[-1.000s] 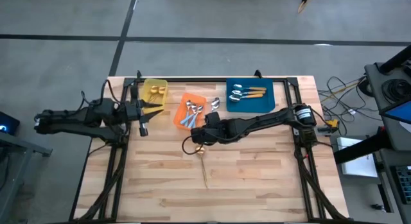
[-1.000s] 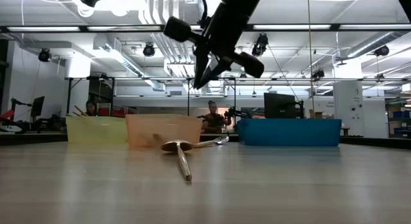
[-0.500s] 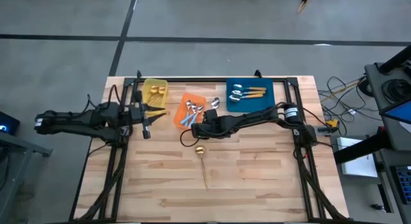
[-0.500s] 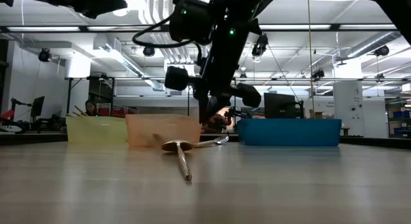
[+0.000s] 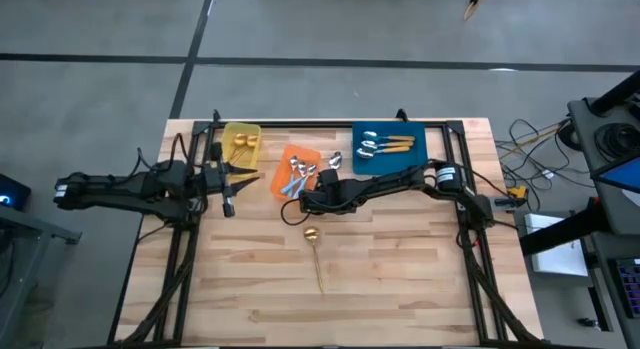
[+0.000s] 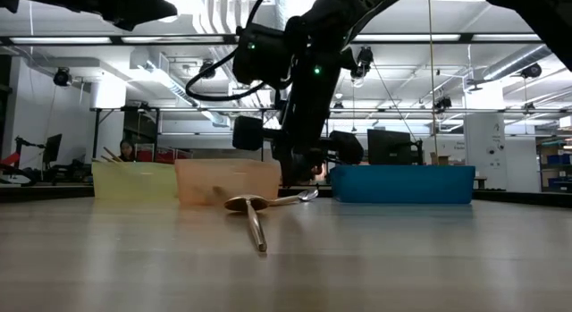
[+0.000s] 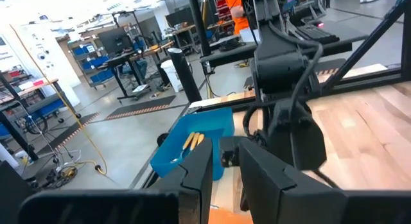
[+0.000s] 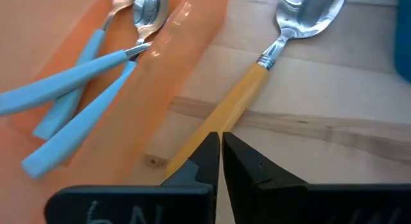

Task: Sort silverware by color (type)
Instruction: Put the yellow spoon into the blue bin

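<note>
An orange-handled spoon (image 8: 237, 99) lies on the wood beside the orange bin (image 5: 312, 154), its silver bowl (image 5: 335, 162) toward the far edge. My right gripper (image 8: 220, 147) is shut and slants down over the near part of that spoon's handle; it also shows in the high view (image 5: 303, 201) and the low view (image 6: 298, 176). A gold spoon (image 5: 313, 239) lies flat on the table nearer the front. My left gripper (image 7: 223, 163) hovers level by the yellow bin (image 5: 232, 139), slightly open with nothing between its fingers. My right gripper has its shut fingertips (image 8: 212, 144) right over the orange handle (image 8: 226, 115), near its free end, coming from above at a slant. I cannot tell whether the tips touch the handle. The spoon lies flat on the table.
The orange bin holds several blue-handled spoons (image 8: 77, 76). The blue bin (image 5: 410, 159) at the far right holds orange-handled spoons, and the yellow bin holds gold ones. Bare wood stretches across the table's near half, around the gold spoon (image 6: 255, 218).
My right gripper has come down and moved toward the far edge, away from the gold spoon and toward the orange-handled spoon beside the orange bin, staying shut. The spoons have not moved.
</note>
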